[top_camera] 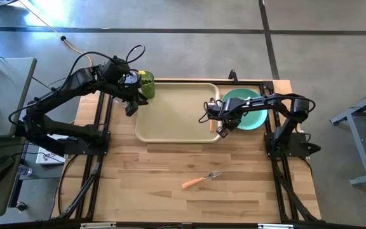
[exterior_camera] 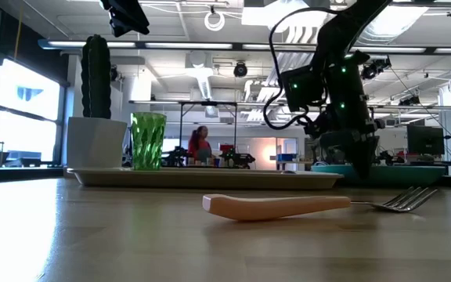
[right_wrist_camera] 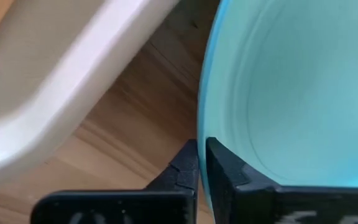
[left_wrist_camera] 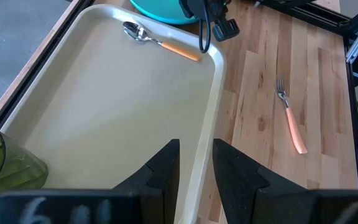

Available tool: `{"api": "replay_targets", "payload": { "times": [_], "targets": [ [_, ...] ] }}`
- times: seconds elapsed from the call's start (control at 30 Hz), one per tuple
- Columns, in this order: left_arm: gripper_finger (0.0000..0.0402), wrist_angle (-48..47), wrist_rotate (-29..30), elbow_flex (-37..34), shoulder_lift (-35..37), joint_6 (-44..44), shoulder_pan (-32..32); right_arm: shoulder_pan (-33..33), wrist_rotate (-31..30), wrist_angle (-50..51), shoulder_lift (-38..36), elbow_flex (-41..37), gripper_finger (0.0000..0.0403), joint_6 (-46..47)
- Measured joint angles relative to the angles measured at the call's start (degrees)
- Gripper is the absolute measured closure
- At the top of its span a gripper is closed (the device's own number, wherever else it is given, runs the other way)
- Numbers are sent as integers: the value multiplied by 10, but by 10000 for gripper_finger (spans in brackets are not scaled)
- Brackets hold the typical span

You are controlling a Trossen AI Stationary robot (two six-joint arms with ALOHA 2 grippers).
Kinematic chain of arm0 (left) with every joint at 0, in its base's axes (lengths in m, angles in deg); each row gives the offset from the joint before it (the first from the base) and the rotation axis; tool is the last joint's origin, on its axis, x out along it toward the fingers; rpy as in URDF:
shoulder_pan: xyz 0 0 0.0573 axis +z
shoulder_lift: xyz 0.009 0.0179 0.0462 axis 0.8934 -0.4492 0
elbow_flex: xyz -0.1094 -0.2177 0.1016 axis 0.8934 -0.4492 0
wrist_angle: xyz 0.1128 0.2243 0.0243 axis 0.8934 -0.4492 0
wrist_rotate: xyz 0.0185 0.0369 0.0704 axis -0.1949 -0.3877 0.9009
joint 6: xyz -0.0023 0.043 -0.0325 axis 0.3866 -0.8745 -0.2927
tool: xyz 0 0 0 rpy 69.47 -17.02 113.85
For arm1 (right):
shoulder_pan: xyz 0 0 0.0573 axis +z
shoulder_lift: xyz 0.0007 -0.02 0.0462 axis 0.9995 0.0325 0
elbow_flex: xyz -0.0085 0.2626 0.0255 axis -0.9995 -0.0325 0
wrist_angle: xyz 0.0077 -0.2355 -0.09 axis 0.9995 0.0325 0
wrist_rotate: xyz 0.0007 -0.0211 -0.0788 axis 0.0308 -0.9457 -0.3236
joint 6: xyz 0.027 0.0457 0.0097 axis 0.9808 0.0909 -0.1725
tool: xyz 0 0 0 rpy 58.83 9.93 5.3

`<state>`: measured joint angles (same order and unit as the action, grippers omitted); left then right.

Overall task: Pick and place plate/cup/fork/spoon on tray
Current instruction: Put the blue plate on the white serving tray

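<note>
The beige tray [top_camera: 176, 113] lies in the middle of the table's far half. The green cup [top_camera: 146, 83] stands upright in its far left corner. The orange-handled spoon [top_camera: 211, 122] lies in the tray along its right rim. The teal plate [top_camera: 250, 109] lies just right of the tray. My right gripper [top_camera: 224, 126] is shut on the plate's rim beside the tray. The fork [top_camera: 202, 180] lies flat on the table near the front. My left gripper [left_wrist_camera: 196, 165] is open and empty, well above the tray's left end, next to the cup. My right gripper pinches the plate's rim [right_wrist_camera: 205, 127] on the side facing the tray between its two fingers, one finger [right_wrist_camera: 229, 177] over the plate's inside and one [right_wrist_camera: 184, 171] outside. The fingers slant down from the table's right side. Whether the plate is off the table I cannot tell.
A white square pot [exterior_camera: 94, 142] with a dark cactus [exterior_camera: 95, 74] shows left of the cup in the low view. The tray's middle [left_wrist_camera: 104, 106] is bare. Bare wood [top_camera: 259, 184] lies around the fork. Dark arm frames [top_camera: 284, 143] stand at both table sides.
</note>
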<state>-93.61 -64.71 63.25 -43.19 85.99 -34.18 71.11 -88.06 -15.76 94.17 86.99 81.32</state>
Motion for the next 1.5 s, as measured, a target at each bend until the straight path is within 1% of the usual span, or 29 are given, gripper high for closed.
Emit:
{"api": "replay_targets", "payload": {
  "times": [0.23,0.4,0.6,0.8,0.97,1.17,1.27,1.37,1.5],
  "targets": [
    [316,0,0,0,0,0,0,15,-31,58,0,58,402,37],
    [316,0,0,0,0,-1,0,14,-39,73,0,87,402,61],
    [316,0,0,0,0,-1,0,14,-44,87,0,129,402,51],
    [316,0,0,0,0,0,0,17,-55,91,0,205,403,26],
    [316,0,0,0,0,0,0,18,-79,73,0,273,403,-33],
    [316,0,0,0,0,11,0,18,-81,15,0,330,403,-143],
    [316,0,0,0,0,15,0,18,-80,-17,0,345,403,-218],
    [316,0,0,0,0,15,0,19,-75,-47,0,350,403,-313],
    [316,0,0,0,0,15,0,25,-55,-57,0,350,403,-444]
  ]
}}
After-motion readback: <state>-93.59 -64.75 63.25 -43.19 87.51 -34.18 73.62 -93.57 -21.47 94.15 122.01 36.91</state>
